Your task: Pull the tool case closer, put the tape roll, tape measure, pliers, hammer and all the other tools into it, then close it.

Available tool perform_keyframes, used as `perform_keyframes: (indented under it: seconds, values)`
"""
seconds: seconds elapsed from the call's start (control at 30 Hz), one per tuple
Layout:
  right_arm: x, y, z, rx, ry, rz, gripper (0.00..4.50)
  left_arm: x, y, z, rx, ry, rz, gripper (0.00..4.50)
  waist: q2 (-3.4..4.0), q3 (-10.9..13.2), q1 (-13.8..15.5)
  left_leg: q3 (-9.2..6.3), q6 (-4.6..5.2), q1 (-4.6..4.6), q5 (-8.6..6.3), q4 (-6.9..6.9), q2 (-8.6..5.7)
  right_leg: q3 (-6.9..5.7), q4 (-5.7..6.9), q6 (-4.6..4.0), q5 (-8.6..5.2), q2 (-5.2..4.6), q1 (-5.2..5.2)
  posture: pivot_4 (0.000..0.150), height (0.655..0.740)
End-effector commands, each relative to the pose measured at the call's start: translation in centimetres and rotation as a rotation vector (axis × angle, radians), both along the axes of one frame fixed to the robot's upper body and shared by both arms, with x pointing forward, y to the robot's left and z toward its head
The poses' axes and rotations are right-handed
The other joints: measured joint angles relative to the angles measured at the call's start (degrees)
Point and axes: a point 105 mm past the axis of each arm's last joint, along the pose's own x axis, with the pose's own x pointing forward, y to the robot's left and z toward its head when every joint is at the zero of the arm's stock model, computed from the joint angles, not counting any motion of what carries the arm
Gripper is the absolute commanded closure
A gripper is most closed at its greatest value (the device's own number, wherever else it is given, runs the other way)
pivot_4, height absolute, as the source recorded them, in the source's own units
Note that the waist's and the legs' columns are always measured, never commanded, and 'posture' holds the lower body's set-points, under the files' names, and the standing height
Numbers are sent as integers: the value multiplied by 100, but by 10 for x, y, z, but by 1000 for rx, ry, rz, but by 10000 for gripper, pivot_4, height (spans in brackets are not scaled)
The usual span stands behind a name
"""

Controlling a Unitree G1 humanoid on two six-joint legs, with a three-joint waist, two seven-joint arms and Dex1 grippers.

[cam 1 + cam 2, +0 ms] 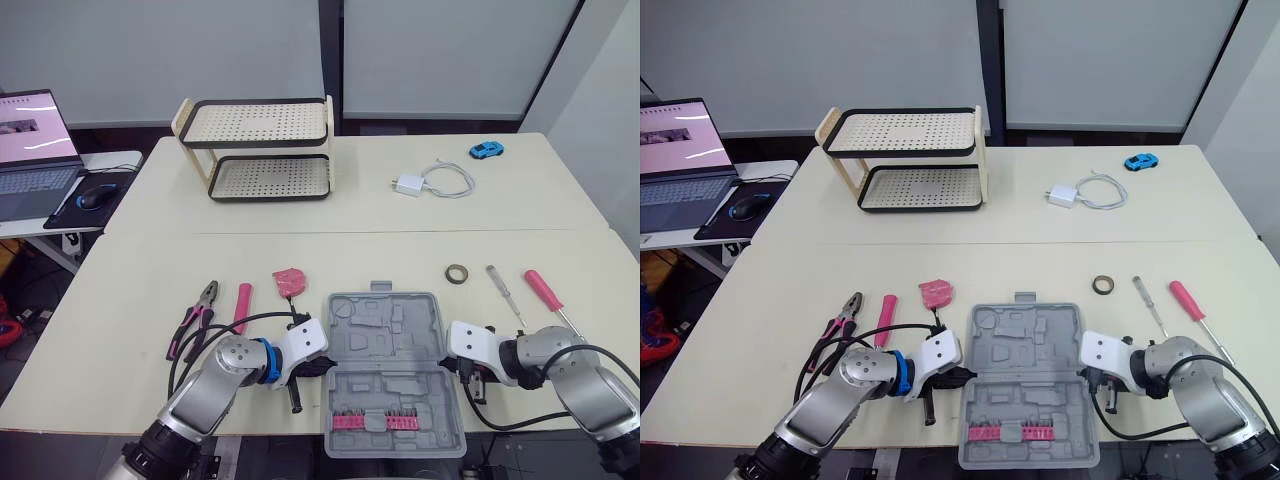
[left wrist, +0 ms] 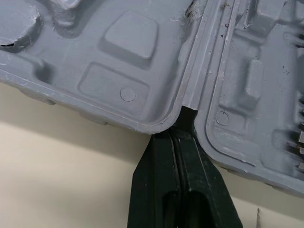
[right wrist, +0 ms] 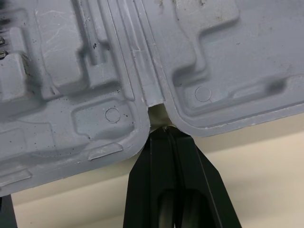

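Observation:
The grey tool case (image 1: 392,370) lies open and flat at the table's front edge, with a row of pink bits in its near half. My left gripper (image 2: 179,135) is shut, its tips in the hinge notch on the case's left side. My right gripper (image 3: 165,130) is shut too, tips at the hinge notch on the right side. Left of the case lie the pliers (image 1: 195,320), a pink-handled tool (image 1: 242,305) and the red tape measure (image 1: 290,281). To the right lie the tape roll (image 1: 458,273), a thin screwdriver (image 1: 505,292) and a red-handled screwdriver (image 1: 545,292).
A two-tier perforated rack (image 1: 258,150) stands at the back left. A white charger with cable (image 1: 425,183) and a blue toy car (image 1: 486,150) lie at the back right. A laptop (image 1: 35,150) and mouse sit on a side table to the left.

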Motion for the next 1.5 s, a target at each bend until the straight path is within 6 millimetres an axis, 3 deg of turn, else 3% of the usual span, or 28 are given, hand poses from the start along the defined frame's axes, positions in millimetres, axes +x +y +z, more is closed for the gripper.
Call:
perform_keyframes:
  seconds: [0.03,0.67,0.87,1.2,1.4,1.5]
  values:
    - [-9,19,5,62,2,62,44839,-22,-12,-8,-21,72,-71,45000,0,0,0,0,0,0,0,0,0,-1,0,0,0,0,0,1500,7400]
    - [-17,19,0,63,34,58,44839,-31,-10,-12,-1,102,-66,45000,-2,-3,1,-10,2,10,-1,-1,1,-12,-11,1,-1,0,22,1500,7400]
    - [-9,10,-2,46,5,28,44839,-26,-5,-13,14,84,-39,45000,-4,-4,1,-10,2,12,-2,-1,1,-13,-11,1,-1,0,23,1500,7400]
    - [-7,-25,0,-19,6,-24,44839,-11,27,-6,76,26,21,45000,-6,-3,4,-10,2,11,-2,-1,2,-12,-13,1,0,1,23,1500,7400]
    - [-3,-40,12,-19,-32,-48,44839,-2,34,11,48,-57,26,45000,-8,-1,9,-10,2,10,-2,-1,2,-12,-14,1,0,1,23,1500,7400]
    - [-3,-43,30,35,-46,-74,44839,6,36,40,-49,-115,55,45000,-11,4,12,-10,2,7,-2,-1,3,-12,-14,0,0,2,19,1500,7400]
